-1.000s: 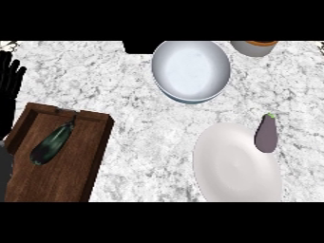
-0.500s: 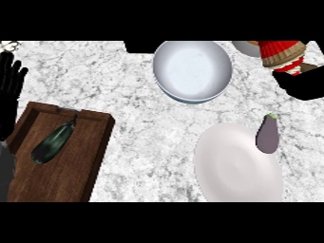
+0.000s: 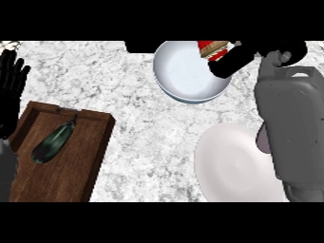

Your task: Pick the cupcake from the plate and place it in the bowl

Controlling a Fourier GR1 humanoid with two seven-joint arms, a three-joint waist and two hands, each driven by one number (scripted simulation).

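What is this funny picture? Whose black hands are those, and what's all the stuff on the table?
You are looking down from a robot's head at a marble counter. The grey arms ending in black hands belong to the robot. Its right hand holds a red-and-white cupcake above a pale bowl. Its left hand rests open at the left edge. Below the bowl sits a white plate, with something purple mostly hidden behind the arm. On the left, a wooden board carries a dark green vegetable.

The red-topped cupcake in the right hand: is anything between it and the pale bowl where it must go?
Nothing visible is. The right hand holds the red-topped cupcake already over the far rim of the pale round bowl, whose inside shows bare. The white plate lies nearer, out of the path.
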